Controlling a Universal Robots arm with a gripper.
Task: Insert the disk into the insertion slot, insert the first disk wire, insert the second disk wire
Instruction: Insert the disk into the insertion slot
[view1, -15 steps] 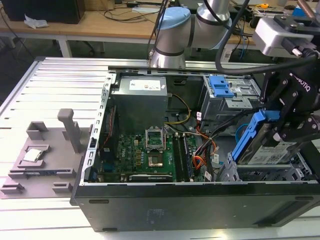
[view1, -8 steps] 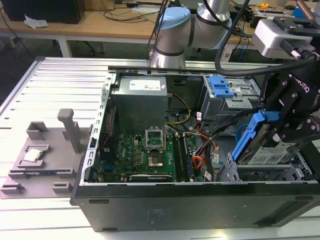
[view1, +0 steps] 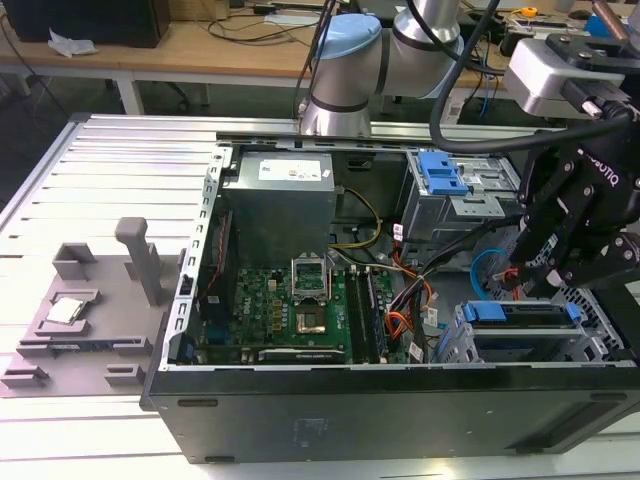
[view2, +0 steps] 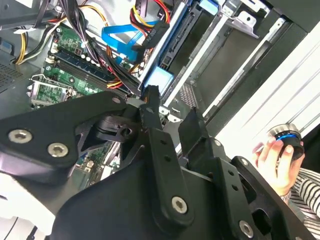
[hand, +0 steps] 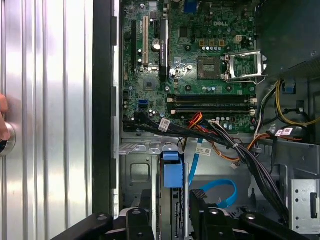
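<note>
- Disk (view1: 520, 313) sits in slot (view1: 600, 335) at the corner of the case (view1: 400, 420); cables crowd its board (view1: 280, 310) side
- Blue wire (view1: 487, 262) loops just behind the slot; red wire (view1: 398, 322) lies near the board
- Gripper (view1: 535, 272) points almost straight down just above the disk; jaws apart, holding nothing

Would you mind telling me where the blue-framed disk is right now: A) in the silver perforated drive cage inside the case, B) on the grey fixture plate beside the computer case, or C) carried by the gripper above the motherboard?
A: the disk sits in the insertion slot at the exterior view's right end of the case, with the gripper just above it.
</note>
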